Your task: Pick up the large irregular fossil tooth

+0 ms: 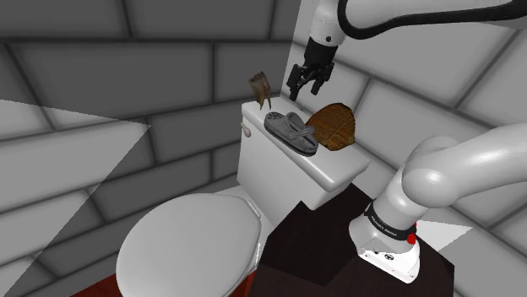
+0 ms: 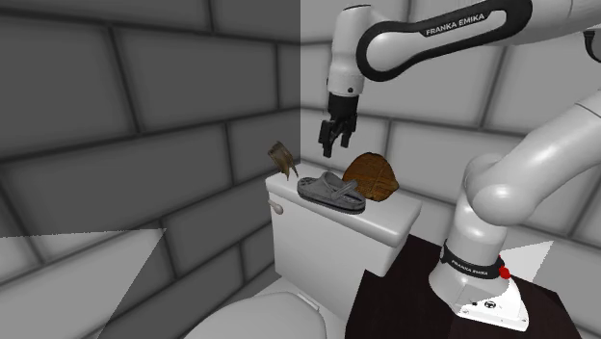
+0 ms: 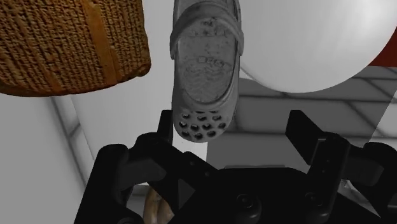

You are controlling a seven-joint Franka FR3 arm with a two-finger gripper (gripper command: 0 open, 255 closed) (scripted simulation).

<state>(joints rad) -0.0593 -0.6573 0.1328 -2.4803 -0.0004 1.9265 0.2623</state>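
The gripper (image 1: 307,85) hangs above the toilet tank lid (image 1: 338,173), pointing down, its two black fingers spread apart with nothing between them. In the wrist view the fingers (image 3: 167,127) stand well apart, and the gap between them is bare.

The fossil tooth (image 1: 260,88), a brown, ragged, wedge-shaped piece, stands at the back corner of the tank lid at the shoulder view's left end, close to the grey tiled wall (image 1: 127,76). It stands apart from the gripper, off to the left of it and lower in both exterior views. In the second exterior view the fossil tooth (image 2: 281,158) sits at the lid's left end, above the flush handle (image 2: 276,206).

A grey perforated clog (image 1: 292,132) lies along the middle of the lid, nearer the front edge, just beside the tooth. Behind the clog, toward the lid's right end, a brown inscribed clay tablet (image 1: 333,126) stands tilted at the back edge. The gripper (image 2: 333,144) hovers over the gap between tooth and tablet, above the clog's back. Looking along the fingers, the clog (image 3: 206,63) lies lengthwise ahead of the gripper (image 3: 233,127), with the tablet (image 3: 67,44) beside it.

Below the tank, the white toilet seat cover (image 1: 190,245) is shut. The white arm (image 1: 456,169) rises from the dark stand (image 1: 321,253) at the shoulder view's lower right.
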